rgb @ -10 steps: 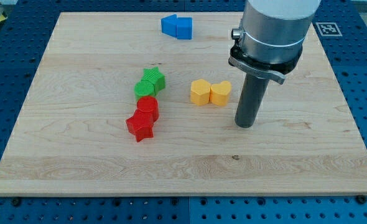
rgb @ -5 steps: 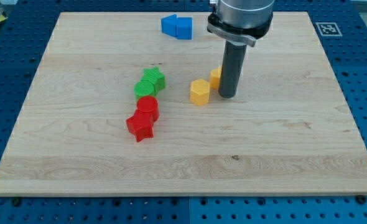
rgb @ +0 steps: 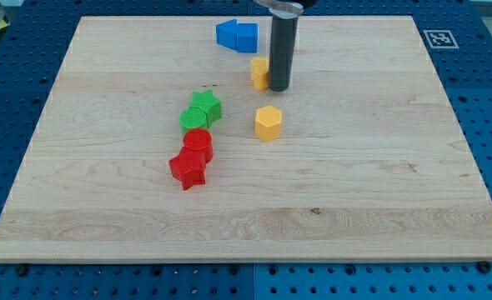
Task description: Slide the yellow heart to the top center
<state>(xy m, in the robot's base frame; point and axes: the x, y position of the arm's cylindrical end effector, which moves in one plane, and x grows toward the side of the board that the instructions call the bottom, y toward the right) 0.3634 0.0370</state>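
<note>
Eight blocks are lying on the wooden board (rgb: 396, 192), none of them sitting in any container. My tip (rgb: 278, 87) is pressing against the yellow heart (rgb: 259, 72), which is showing only partly behind the rod, just on the view's left of it, in the upper middle of the board. The arm is carrying no claw, only the rod, so nothing is clamping anything. Two blue blocks (rgb: 237, 35) are sitting touching each other near the view's top edge, just up and left of the heart. A yellow hexagon (rgb: 268, 122) is standing alone below the heart, apart from it. Two green blocks (rgb: 201, 110) and two red blocks (rgb: 192, 158) are forming a slanting chain left of centre. Bare wood is stretching across the view's right half and along the bottom.
</note>
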